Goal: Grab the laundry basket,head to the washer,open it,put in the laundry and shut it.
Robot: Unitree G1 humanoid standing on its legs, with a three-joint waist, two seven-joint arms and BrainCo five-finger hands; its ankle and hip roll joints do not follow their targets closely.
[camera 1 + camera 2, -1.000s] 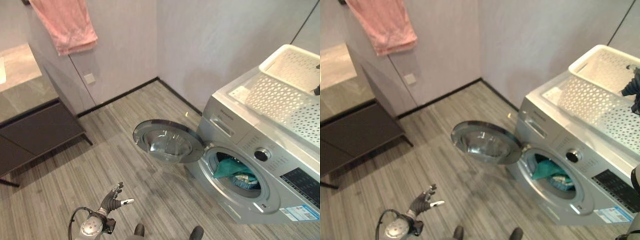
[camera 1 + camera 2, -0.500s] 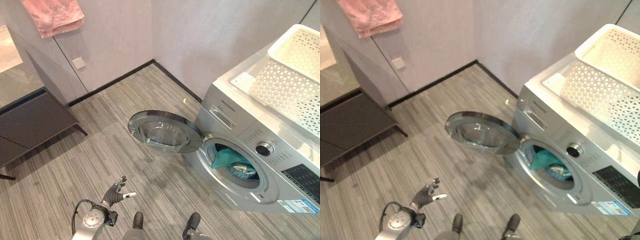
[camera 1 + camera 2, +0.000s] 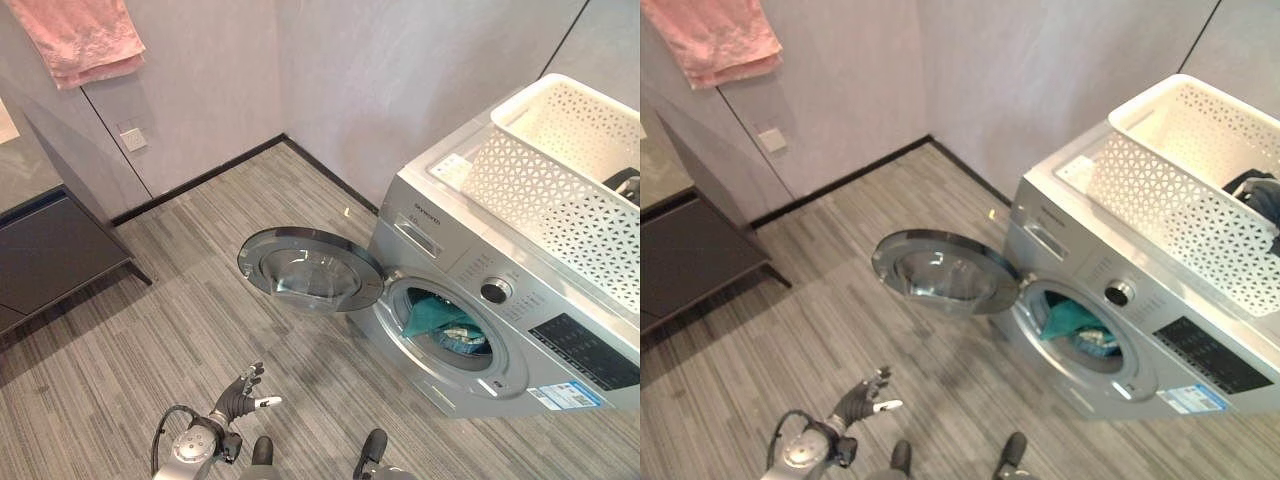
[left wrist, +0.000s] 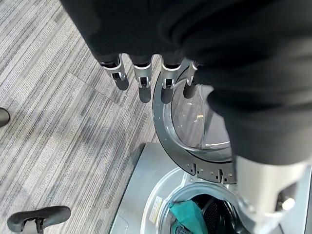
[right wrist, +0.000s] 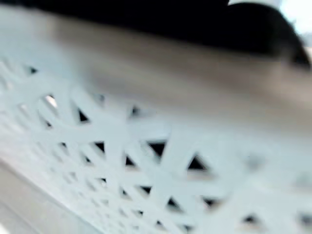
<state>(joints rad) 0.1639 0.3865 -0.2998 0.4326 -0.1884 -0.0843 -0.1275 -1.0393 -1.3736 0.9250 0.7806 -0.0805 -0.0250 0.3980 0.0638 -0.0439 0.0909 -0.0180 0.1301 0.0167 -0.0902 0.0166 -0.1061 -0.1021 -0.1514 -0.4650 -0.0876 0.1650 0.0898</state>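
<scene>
Left robot hand (image 3: 243,393) still low over floor, fingers spread, empty; washer (image 3: 480,300) door open.

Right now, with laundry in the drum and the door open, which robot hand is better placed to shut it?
Likely the left robot hand: it hangs open and free, low on the open door's side. The right is up by the laundry basket atop the washer.

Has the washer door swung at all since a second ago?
No. The washer door hangs wide open at the same angle to the drum opening; the shift in the picture is the camera's.
</scene>
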